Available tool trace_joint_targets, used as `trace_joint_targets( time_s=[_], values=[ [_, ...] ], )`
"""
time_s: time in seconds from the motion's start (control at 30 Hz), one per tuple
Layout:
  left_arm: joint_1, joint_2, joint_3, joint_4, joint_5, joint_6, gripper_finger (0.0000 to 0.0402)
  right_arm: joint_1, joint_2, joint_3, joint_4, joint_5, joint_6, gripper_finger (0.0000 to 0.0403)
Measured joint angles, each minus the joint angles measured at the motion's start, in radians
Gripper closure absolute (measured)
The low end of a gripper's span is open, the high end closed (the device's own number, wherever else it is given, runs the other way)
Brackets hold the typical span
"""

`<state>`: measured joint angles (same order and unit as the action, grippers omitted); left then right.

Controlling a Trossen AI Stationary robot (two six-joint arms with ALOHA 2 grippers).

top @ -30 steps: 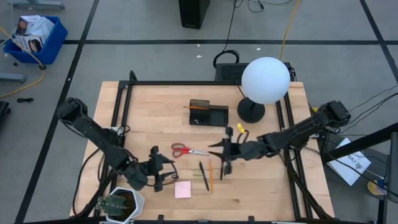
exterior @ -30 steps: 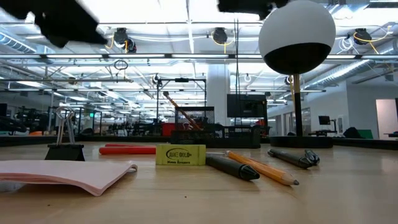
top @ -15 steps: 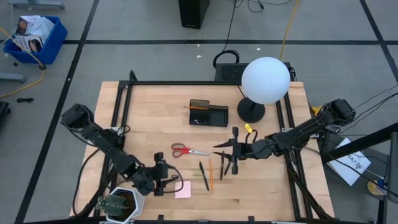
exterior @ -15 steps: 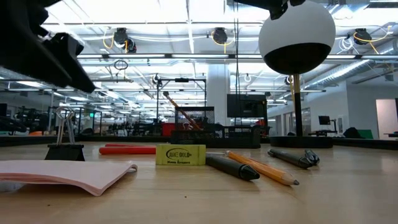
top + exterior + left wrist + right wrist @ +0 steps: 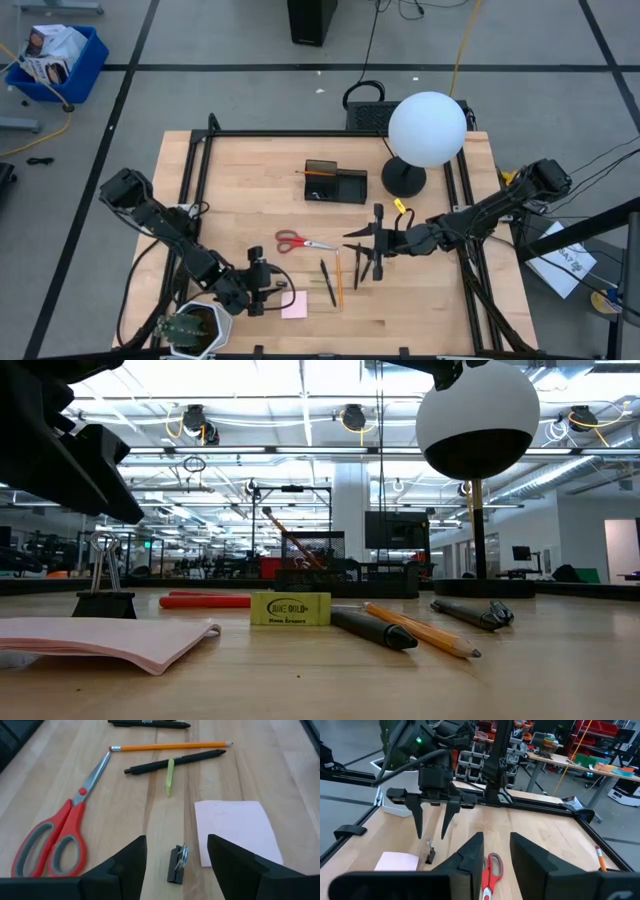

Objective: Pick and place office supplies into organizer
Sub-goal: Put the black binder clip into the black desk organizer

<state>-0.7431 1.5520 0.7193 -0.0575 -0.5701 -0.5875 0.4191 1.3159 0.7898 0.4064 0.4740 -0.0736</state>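
My left gripper (image 5: 265,285) hangs open near the table's near edge, just above a small black binder clip (image 5: 177,865). Its fingers stand on either side of the clip without touching it. The pink sticky-note pad (image 5: 235,832) lies flat beside the clip, and the red-handled scissors (image 5: 57,837) lie on the other side. Farther on lie a black pen (image 5: 175,761), an orange pencil (image 5: 170,745) and a yellow-green eraser (image 5: 170,776). The black organizer (image 5: 335,182) stands toward the far edge. My right gripper (image 5: 365,248) hovers open above the pens at mid-table.
A lamp with a white globe (image 5: 427,128) and a round black base (image 5: 403,178) stands right of the organizer. A potted plant (image 5: 195,328) sits at the near left corner. Black frame rails (image 5: 190,200) run along the table's sides. A third pen (image 5: 470,613) lies toward the right.
My left gripper has moved toward the near edge and come down over the binder clip, staying open. My right gripper has drawn back a little toward the table's right edge. The supplies on the table have stayed where they were.
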Motion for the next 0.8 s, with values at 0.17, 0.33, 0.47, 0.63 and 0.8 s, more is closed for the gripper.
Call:
trace_joint_targets(
  time_s=[0.17,0.33,0.47,0.63,0.8],
  values=[
    [0.002,0.000,-0.026,0.007,0.002,-0.032,0.0188,0.001,0.000,0.000,0.003,0.000,-0.007,0.0314],
    [0.002,0.000,-0.043,0.010,0.002,-0.063,0.0188,0.002,0.000,0.000,0.005,0.000,-0.010,0.0314],
    [0.009,0.000,-0.075,0.072,-0.001,-0.070,0.0188,0.002,0.000,0.000,0.012,0.000,-0.018,0.0314],
    [0.016,0.000,-0.114,0.144,0.005,-0.069,0.0188,0.002,0.000,0.000,0.016,0.000,-0.018,0.0314],
    [0.028,-0.001,-0.152,0.206,0.027,-0.077,0.0188,0.002,0.000,0.000,0.016,0.000,-0.018,0.0314]
  ],
)
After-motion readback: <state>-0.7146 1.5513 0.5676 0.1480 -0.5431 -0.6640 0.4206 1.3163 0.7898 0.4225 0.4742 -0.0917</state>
